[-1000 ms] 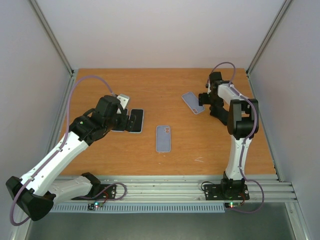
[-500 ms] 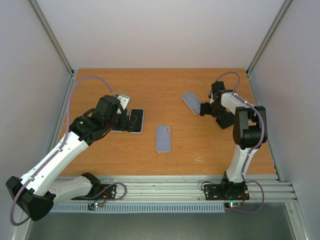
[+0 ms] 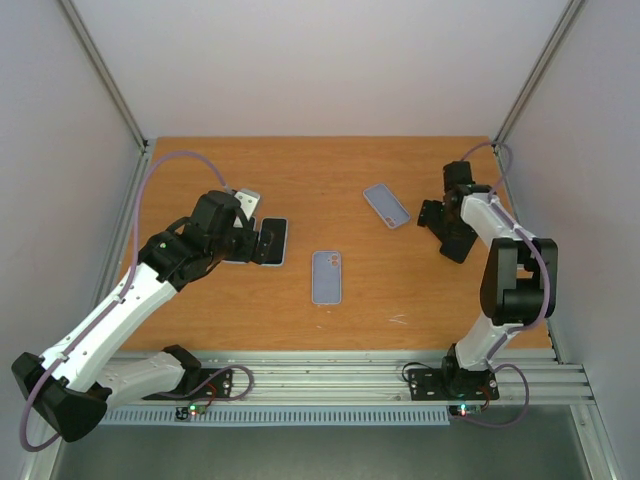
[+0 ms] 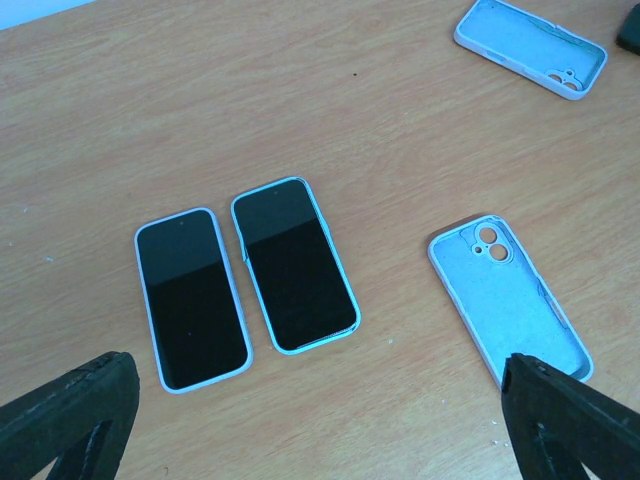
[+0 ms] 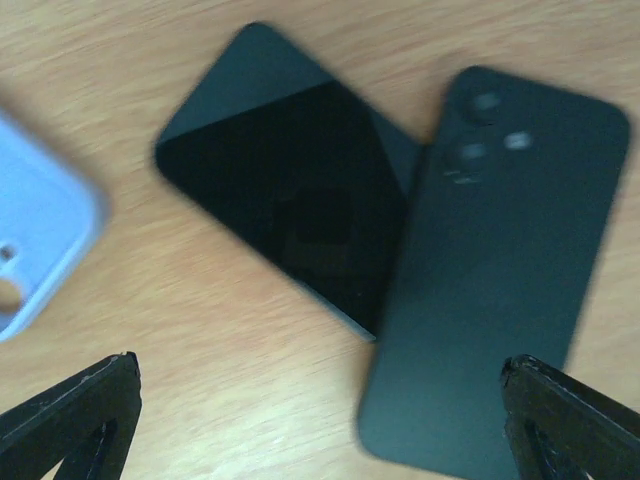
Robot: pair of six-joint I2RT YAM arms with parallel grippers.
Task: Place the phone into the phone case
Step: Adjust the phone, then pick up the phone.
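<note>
Two dark-screened phones lie side by side, one in a pale lilac case (image 4: 190, 298), one in a light blue case (image 4: 293, 263). An empty light blue case (image 4: 510, 305) lies to their right, also seen mid-table (image 3: 326, 276). A second empty blue case (image 3: 386, 205) lies farther back. My left gripper (image 4: 315, 370) is open and empty above the phone pair (image 3: 272, 240). My right gripper (image 5: 320, 368) is open and empty over a bare black phone (image 5: 290, 215), whose edge lies against a second black phone, face down.
The two black phones lie at the right of the table (image 3: 455, 243) near the right wall. The edge of the second blue case (image 5: 30, 250) shows left in the right wrist view. The orange table (image 3: 300, 170) is walled on three sides.
My right arm has swung to the right, away from the far blue case and over the two black phones. The left arm has not moved.
</note>
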